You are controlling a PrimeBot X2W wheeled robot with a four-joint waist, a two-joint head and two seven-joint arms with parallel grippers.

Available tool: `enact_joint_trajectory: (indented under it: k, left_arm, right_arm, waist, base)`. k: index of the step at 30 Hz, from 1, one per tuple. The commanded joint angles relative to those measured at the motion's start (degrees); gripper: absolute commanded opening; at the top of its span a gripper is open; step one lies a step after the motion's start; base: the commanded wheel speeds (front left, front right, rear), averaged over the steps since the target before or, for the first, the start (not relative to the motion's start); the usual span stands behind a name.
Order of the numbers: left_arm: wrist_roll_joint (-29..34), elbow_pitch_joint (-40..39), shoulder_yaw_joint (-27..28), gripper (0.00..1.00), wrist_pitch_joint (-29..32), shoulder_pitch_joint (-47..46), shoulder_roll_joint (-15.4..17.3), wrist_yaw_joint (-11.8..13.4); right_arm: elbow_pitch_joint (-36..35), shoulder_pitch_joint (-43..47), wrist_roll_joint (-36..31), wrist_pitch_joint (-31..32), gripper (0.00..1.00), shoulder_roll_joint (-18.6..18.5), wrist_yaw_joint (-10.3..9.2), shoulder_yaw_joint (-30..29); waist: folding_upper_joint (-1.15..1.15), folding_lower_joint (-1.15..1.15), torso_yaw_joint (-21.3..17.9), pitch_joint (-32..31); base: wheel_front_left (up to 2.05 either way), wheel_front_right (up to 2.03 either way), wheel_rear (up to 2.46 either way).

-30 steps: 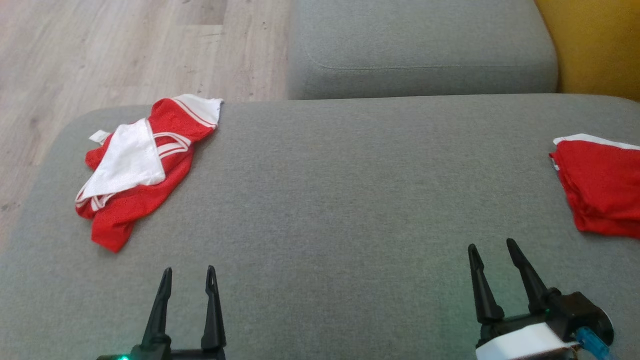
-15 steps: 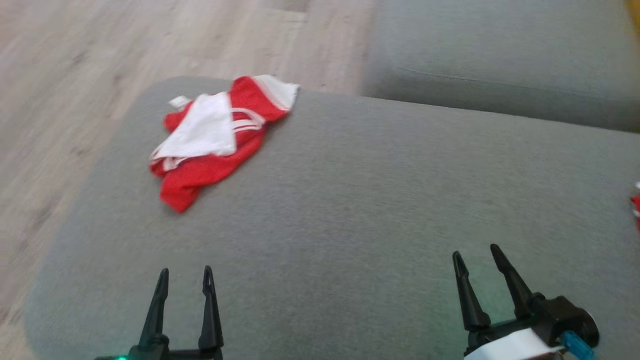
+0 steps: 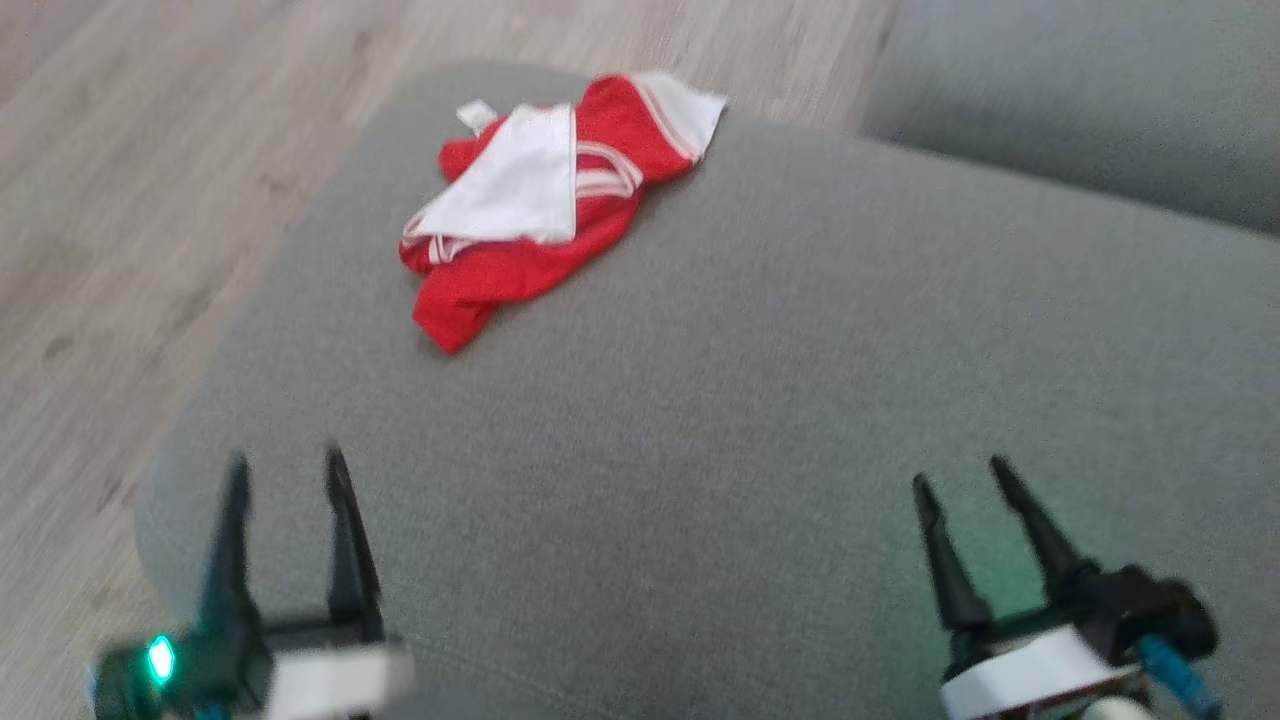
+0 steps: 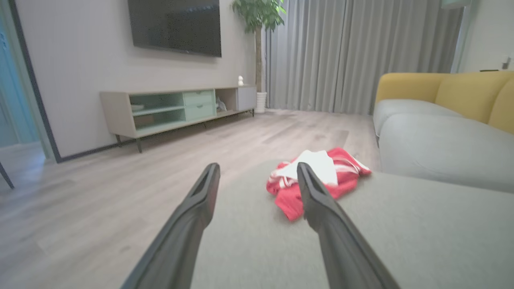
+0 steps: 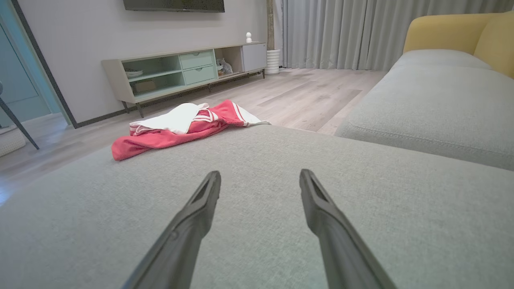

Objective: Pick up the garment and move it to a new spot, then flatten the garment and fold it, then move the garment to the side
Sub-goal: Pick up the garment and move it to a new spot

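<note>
Head view downward; both wrist views low, toward shared garment (image 3: 540,205)

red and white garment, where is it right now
In the head view the garment lies crumpled at the far left corner of the grey cushion, beside the wooden floor, well ahead of the left gripper.

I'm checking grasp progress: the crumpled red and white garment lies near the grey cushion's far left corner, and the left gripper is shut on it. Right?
No. The head view shows the left gripper open, empty and well short of the red and white garment, which does lie crumpled near the grey cushion's far left corner.
</note>
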Motion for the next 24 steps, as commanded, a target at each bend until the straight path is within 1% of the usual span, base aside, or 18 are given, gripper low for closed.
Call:
enact_joint_trajectory:
  k: [1, 3, 6, 9, 11, 12, 15, 16, 20, 24]
  left_arm:
    - [0.92, -3.23, 3.11, 1.0, -0.13, -7.18, -0.18, -0.47]
    - [1.36, -3.81, 4.38, 1.0, -0.13, -12.11, 0.1, -1.58]
    - [2.38, -2.97, 4.72, 1.0, -0.13, -20.44, 1.06, -3.99]
    - [2.81, 0.91, 4.05, 1.0, -0.13, -30.43, 2.25, -6.94]
    - [2.79, 5.51, 3.55, 1.0, -0.13, -37.72, 3.07, -8.86]
    - [2.53, 11.73, 3.11, 1.0, -0.13, -45.19, 3.9, -10.4]
    - [1.33, 23.12, 2.3, 1.0, 2.13, -56.05, 4.62, -12.11]
    - [1.33, 23.12, 2.3, 1.0, 2.13, -56.05, 4.62, -12.11]
    - [-0.1, 38.25, 1.94, 1.0, 8.62, -67.7, 6.49, -13.26]
    - [-2.82, 51.41, 2.01, 1.0, 16.05, -74.51, 7.64, -14.01]
  right_arm:
    - [-2.38, -3.67, -0.68, -0.63, 1.0, -2.48, -0.05, 0.56]
    - [-2.87, -4.74, -1.12, -0.63, 1.0, -4.63, -0.05, 0.42]
    - [-3.65, -6.15, -1.66, -0.63, 1.0, -8.4, -0.05, 0.43]
    - [-4.96, -7.41, -2.23, -0.63, 1.0, -12.43, -0.05, -0.44]
    - [-5.88, -8.06, -2.58, -0.63, 1.0, -15.19, -0.05, -0.82]
    - [-7.12, -8.58, -2.79, -0.63, 1.0, -17.97, -0.05, -1.36]
    - [-9.29, -9.07, -2.67, -0.63, 1.0, -21.59, -0.05, -2.7]
    - [-9.29, -9.07, -2.67, -0.63, 1.0, -21.59, -0.05, -2.7]
    - [-11.95, -9.21, -2.28, -0.63, 1.0, -25.18, -0.05, -3.94]
    - [-14.31, -8.93, -1.85, -0.55, 1.0, -27.4, -0.05, -4.39]
  waist:
    - [0.0, 0.0, 0.45, 5.47]
    - [0.0, 0.0, 0.36, 8.98]
    - [0.0, 0.0, -0.11, 14.27]
    - [0.0, 0.0, -0.54, 19.7]
    - [0.0, 0.0, -0.85, 22.83]
    - [0.0, 0.0, -1.18, 25.75]
    - [0.0, 0.0, -1.89, 29.41]
    - [0.0, 0.0, -1.89, 29.41]
    - [0.0, 0.0, -3.72, 33.4]
    - [0.0, 0.0, -5.64, 36.8]
  base:
    - [0.0, 0.0, 0.0]
    - [0.0, 0.0, 0.0]
    - [0.0, 0.0, 0.0]
    - [0.0, 0.0, 0.0]
    - [0.0, 0.0, 0.0]
    - [0.0, 0.0, 0.0]
    - [0.0, 0.0, 0.0]
    - [0.0, 0.0, 0.0]
    - [0.0, 0.0, 0.0]
    - [0.0, 0.0, 0.0]
